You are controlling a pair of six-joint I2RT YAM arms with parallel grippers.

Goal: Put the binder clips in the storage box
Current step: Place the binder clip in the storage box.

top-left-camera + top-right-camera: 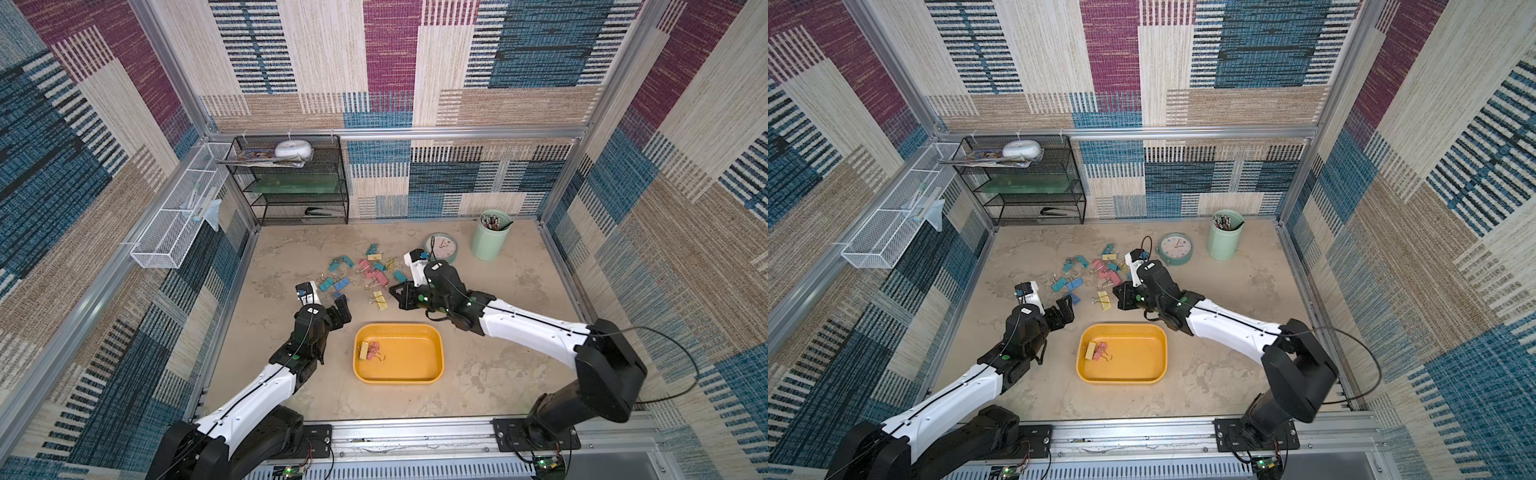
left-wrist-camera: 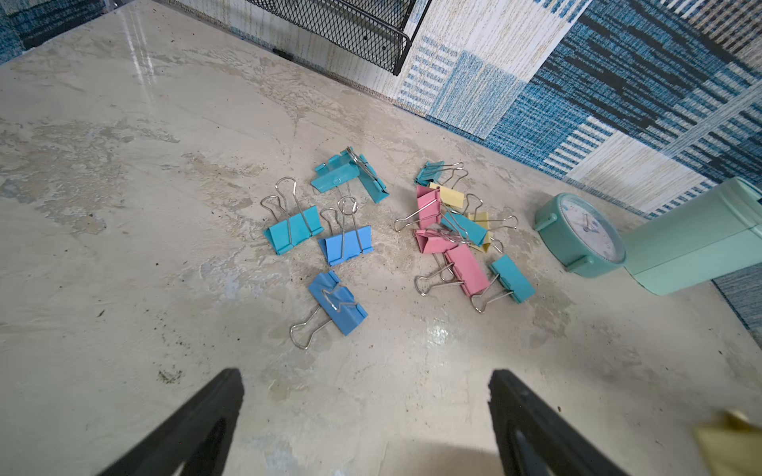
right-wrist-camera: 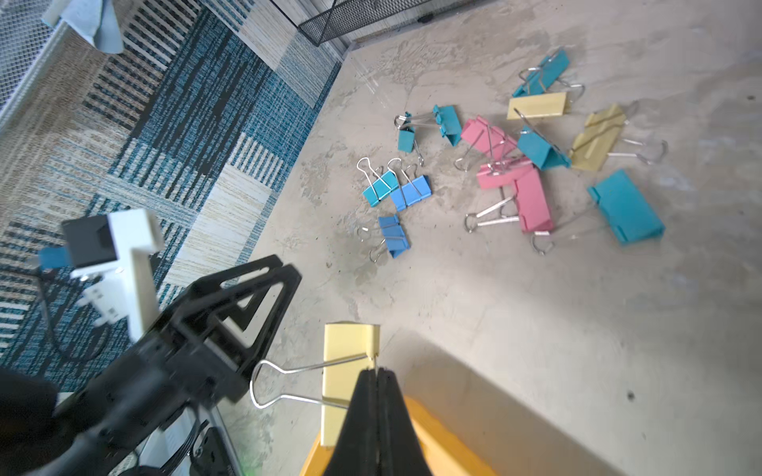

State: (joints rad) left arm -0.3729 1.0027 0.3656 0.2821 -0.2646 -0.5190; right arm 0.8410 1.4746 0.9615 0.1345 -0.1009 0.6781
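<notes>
The right gripper [image 3: 377, 371] was pinched shut at the edge of a yellow binder clip [image 3: 344, 354], apparently gripping it, near the storage box [image 1: 415, 353]. The left gripper [image 2: 365, 373] hung wide open near a blue clip [image 2: 338, 303]. In the box lay two clips [image 1: 370, 351]; the other binder clips [image 1: 374, 274] lay scattered beyond. This looked like the pick-up step; next would come a lift over the rim.

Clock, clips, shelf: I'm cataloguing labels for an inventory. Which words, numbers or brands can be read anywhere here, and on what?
No text reads clearly.
Clock dial: numerals too blurred to read.
Printed papers on the black mesh shelf: too small to read.
No markings visible on binder clips or storage box.
</notes>
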